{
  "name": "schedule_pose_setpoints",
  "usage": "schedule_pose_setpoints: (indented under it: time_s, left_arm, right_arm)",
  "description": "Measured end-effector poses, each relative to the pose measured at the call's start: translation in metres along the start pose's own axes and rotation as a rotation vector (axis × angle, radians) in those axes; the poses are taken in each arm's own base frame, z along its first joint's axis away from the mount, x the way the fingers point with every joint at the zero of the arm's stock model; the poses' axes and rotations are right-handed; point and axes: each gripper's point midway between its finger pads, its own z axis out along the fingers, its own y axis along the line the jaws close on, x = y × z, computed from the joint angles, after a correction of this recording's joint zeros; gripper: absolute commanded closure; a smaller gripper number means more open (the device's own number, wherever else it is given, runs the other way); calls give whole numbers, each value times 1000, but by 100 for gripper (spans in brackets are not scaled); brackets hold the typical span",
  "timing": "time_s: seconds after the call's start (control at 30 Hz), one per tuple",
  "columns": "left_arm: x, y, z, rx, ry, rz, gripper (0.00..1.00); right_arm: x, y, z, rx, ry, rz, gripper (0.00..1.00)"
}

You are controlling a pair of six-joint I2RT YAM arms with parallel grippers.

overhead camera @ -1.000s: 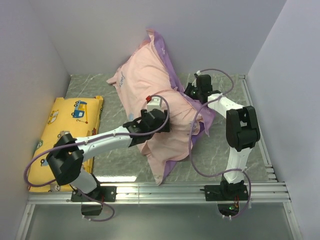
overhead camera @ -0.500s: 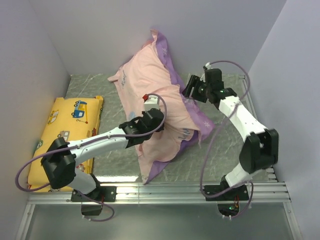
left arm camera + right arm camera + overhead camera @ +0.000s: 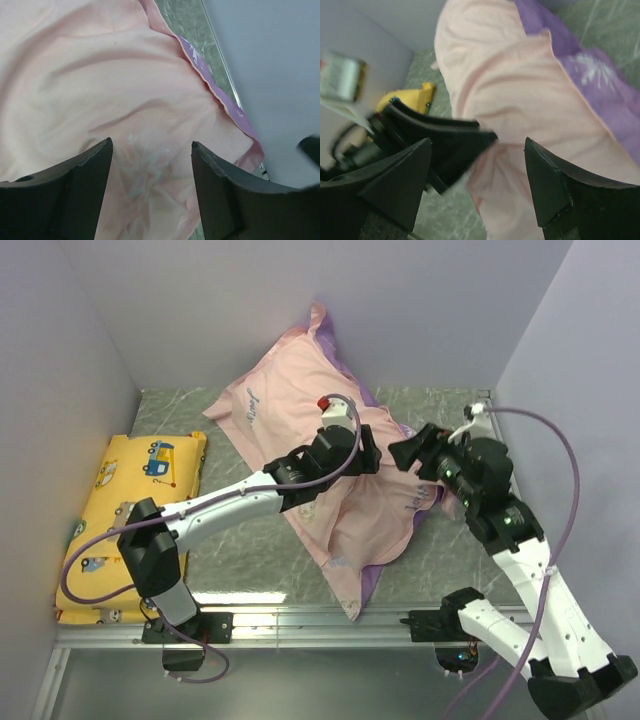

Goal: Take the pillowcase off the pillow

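Observation:
The pillowcase (image 3: 290, 400) lies pale pink side up with purple edges, draped from the back wall toward the front of the table. The pillow is outside it. My left gripper (image 3: 372, 454) hovers over the cloth's right part, open, with only pink fabric (image 3: 100, 85) below its fingers (image 3: 90, 170). My right gripper (image 3: 408, 452) faces it from the right, also open and holding nothing. In the right wrist view the left gripper's black body (image 3: 445, 140) shows between the right fingers (image 3: 550, 190), with the pillowcase (image 3: 495, 75) behind.
A yellow vehicle-print pillow (image 3: 130, 500) lies along the left wall. Green marbled table (image 3: 460, 550) shows to the right of the cloth. Walls close in the back and both sides. Metal rails (image 3: 350, 618) run along the front edge. The right arm is raised high, with its cable looping.
The left gripper moved back and right across the cloth, shutting and reopening. The right gripper opened, let go of the fabric and its arm rose and swung forward. The pillowcase settled lower.

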Motion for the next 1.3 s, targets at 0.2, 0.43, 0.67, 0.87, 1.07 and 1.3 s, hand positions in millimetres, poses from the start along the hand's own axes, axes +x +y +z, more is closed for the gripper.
schedule_pose_setpoints:
  time_s: [0.2,0.43,0.67,0.87,1.07,1.3]
  left_arm:
    - [-9,14,-13,-61,-21,11,26]
    - [1,54,-59,-112,-8,31,25]
    - [26,73,-88,-62,40,31,23]
    - [56,70,-89,-24,107,57,23]
    - [71,74,-75,-50,130,73,32]
    - [80,97,-60,-176,127,113,49]
  right_arm:
    - [74,-12,-3,60,110,-36,18]
    - [127,0,14,120,207,-140,24]
    - [139,-17,22,198,193,-155,37]
    - [139,-15,23,202,172,-158,37]
    - [142,-19,15,192,158,-153,37]
    - [144,-18,15,186,160,-153,25]
